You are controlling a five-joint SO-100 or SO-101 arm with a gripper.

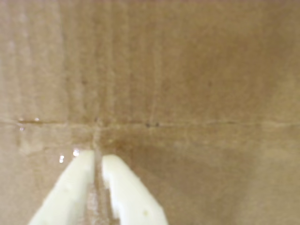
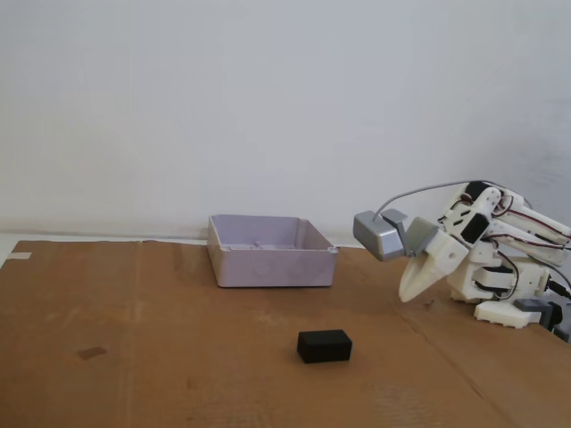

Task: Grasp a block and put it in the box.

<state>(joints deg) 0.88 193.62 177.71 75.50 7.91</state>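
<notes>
White end effector [image 1: 97,157], fingers pressed nearly together and holding nothing, hovers at the counter's [image 2: 178,357] right side. The block [image 2: 324,345] lies apart, near the box [image 2: 270,266].

Fixed view: bare table [image 2: 178,357] between pincer [image 2: 409,294] and block [image 2: 324,345]; box [image 2: 269,252] near the middle, behind the block, off that line.
</notes>
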